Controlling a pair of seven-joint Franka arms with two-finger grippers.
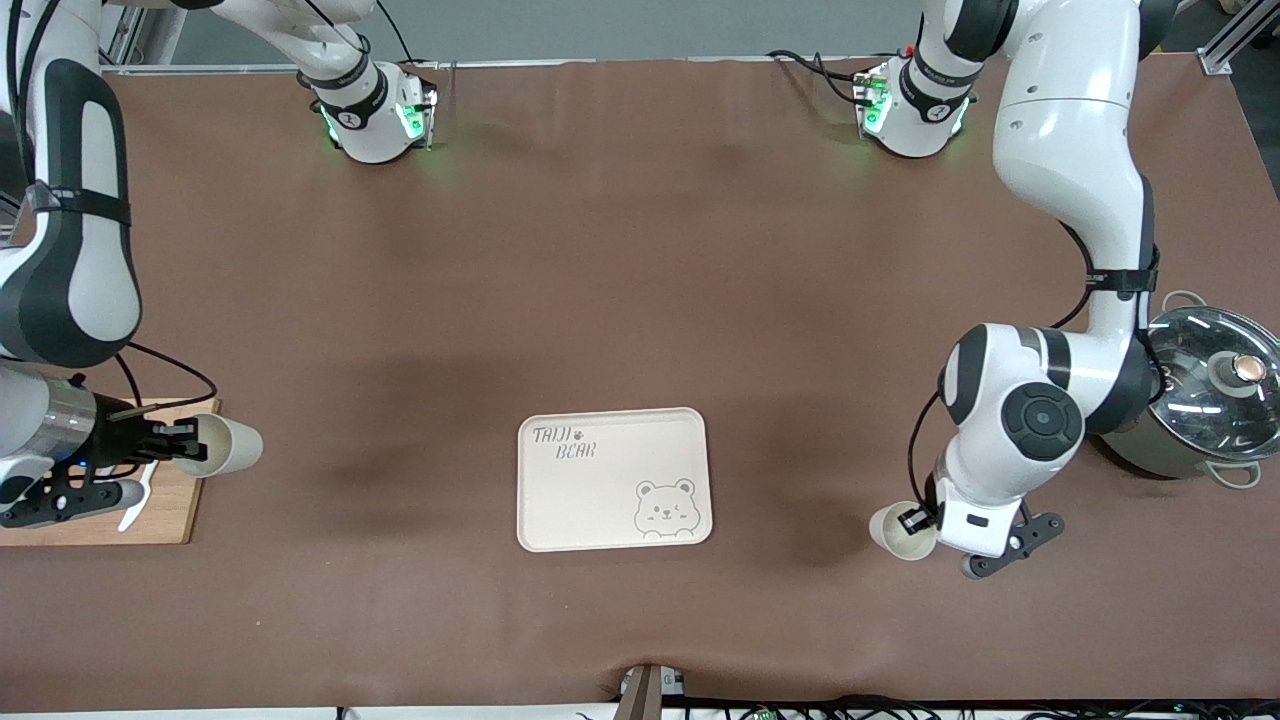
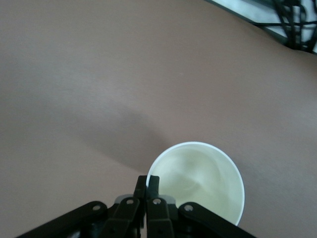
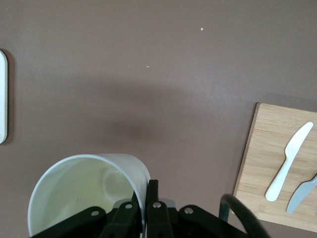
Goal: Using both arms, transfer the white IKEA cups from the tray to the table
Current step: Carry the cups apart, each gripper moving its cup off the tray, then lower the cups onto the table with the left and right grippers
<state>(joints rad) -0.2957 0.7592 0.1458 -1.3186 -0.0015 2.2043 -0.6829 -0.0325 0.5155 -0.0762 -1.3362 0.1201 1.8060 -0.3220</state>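
Two white IKEA cups are each pinched by the rim. My left gripper [image 1: 912, 522] is shut on one cup [image 1: 897, 531] over bare table, between the bear tray [image 1: 560, 525] and the pot. The left wrist view shows its fingers [image 2: 153, 182] clamping the rim of that cup [image 2: 203, 181], one inside and one outside. My right gripper [image 1: 186, 448] is shut on the other cup [image 1: 228, 446], tilted over the table beside the wooden board. In the right wrist view its fingers [image 3: 152, 187] grip the wall of this cup [image 3: 81, 191].
A cream tray with a bear drawing lies mid-table, near the front camera. A steel pot with a glass lid [image 1: 1210, 385] stands at the left arm's end. A wooden board [image 1: 165, 510] with a white knife [image 3: 290, 161] lies at the right arm's end.
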